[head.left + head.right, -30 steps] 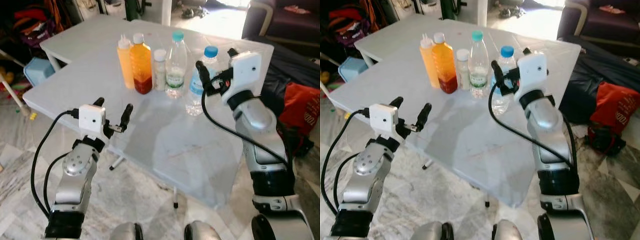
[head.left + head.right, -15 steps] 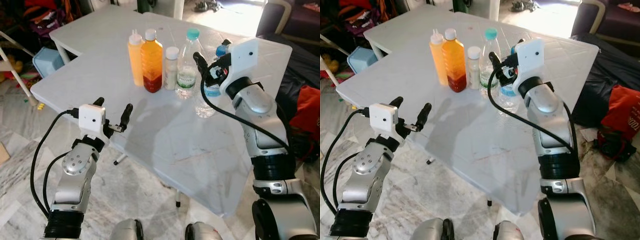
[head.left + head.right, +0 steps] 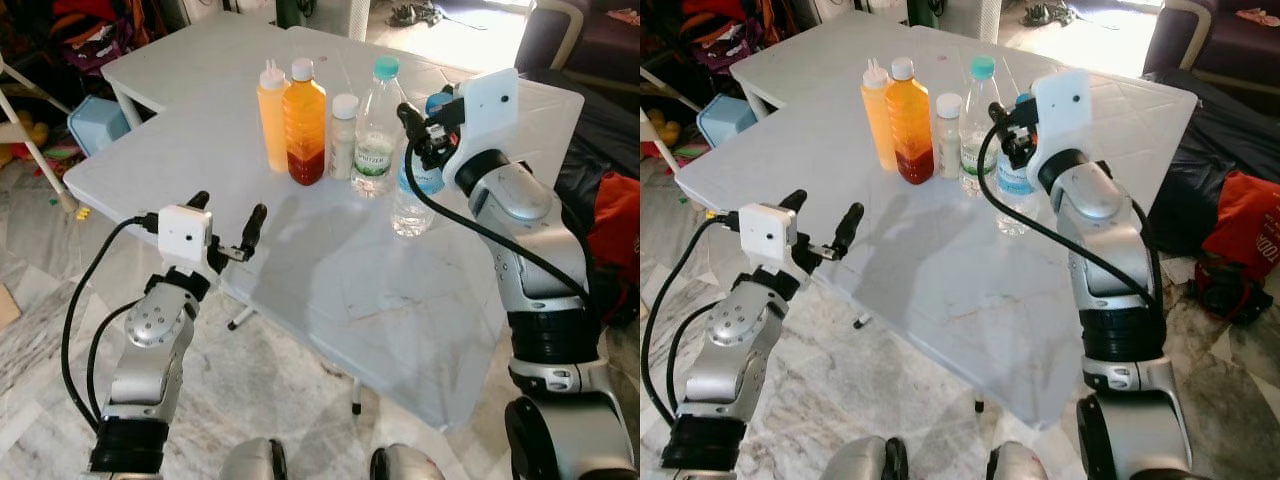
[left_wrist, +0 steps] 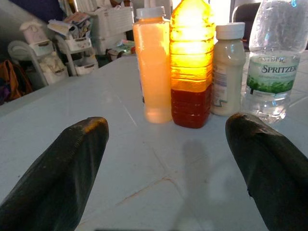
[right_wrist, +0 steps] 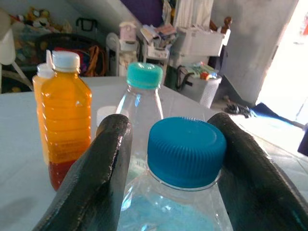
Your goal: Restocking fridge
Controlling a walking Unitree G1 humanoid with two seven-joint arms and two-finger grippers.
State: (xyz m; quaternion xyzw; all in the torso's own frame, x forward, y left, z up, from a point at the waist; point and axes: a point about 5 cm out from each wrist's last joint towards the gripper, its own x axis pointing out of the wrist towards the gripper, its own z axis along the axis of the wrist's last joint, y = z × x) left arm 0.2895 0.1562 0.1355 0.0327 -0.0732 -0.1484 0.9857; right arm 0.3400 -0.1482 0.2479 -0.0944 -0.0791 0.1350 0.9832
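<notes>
The blue-capped bottle (image 3: 413, 196) stands upright on the white desk (image 3: 330, 270), at the robot's-right end of a row of five. Next to it toward the left come a teal-capped water bottle (image 3: 377, 130), a small white bottle (image 3: 343, 138), an amber bottle (image 3: 305, 122) (darker red at its base) and a pale orange squeeze bottle (image 3: 271, 116). The right hand (image 5: 168, 159) sits at the blue cap, one finger (image 5: 98, 168) on either side, spread just wider than the cap; contact is unclear. The left hand (image 3: 225, 228) hovers by the desk's near edge, well apart from that bottle, fingers wide and holding nothing.
</notes>
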